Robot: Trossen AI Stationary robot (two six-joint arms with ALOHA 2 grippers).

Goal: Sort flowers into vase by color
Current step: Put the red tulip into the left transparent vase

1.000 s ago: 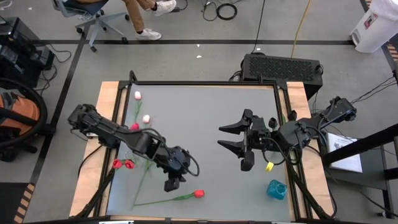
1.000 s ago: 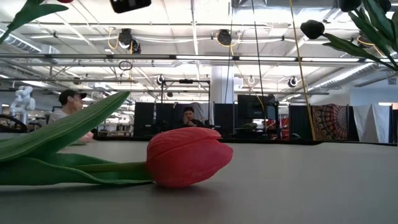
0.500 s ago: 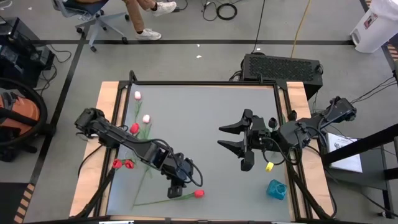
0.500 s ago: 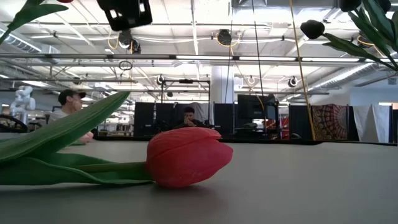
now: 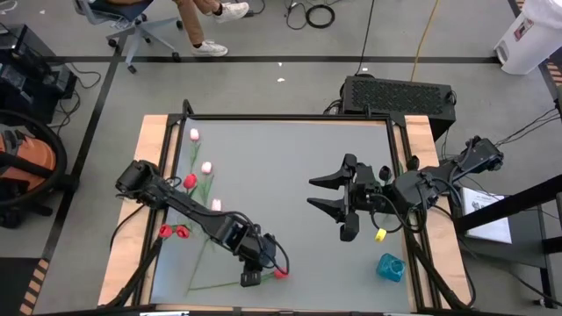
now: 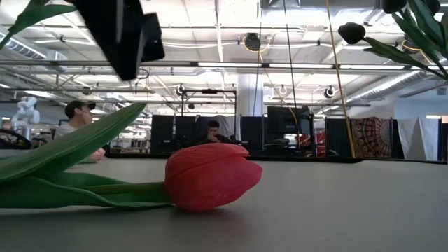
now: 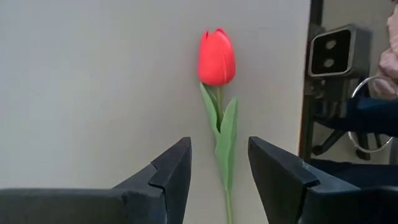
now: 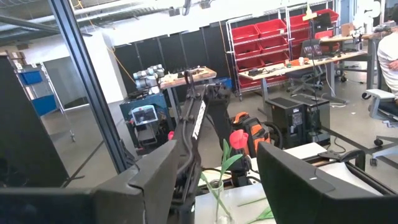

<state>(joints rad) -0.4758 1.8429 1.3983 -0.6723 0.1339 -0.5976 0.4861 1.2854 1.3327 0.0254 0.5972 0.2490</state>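
The left gripper [image 5: 249, 278] has come down toward the table's near edge since a second ago and now sits over the stem of the red tulip [image 5: 280, 273] lying there; earlier it hung farther back, above bare table, and the low view then caught only a corner of it, where now its dark body fills the upper left. In the left wrist view its jaws stand well apart with the stem [image 7: 222, 149] running between them and the red head [image 7: 216, 48] ahead; nothing is gripped. The tulip itself has not moved, lying flat with its head pointing toward the right side. Farther back on the left lie two red tulips [image 5: 174, 232] side by side near the table's edge, then one more red [image 5: 190, 181] and three pink ones [image 5: 206, 167], the farthest pink [image 5: 194, 134] near the back left corner: four red and three pink on the table. The right gripper [image 5: 323, 193] has stayed put, raised over the table's right half, jaws wide and holding nothing. Near it are a yellow piece [image 5: 380, 234] and a blue cup [image 5: 391, 267]. The low view also shows a black tulip [image 6: 352, 32] high at the right.
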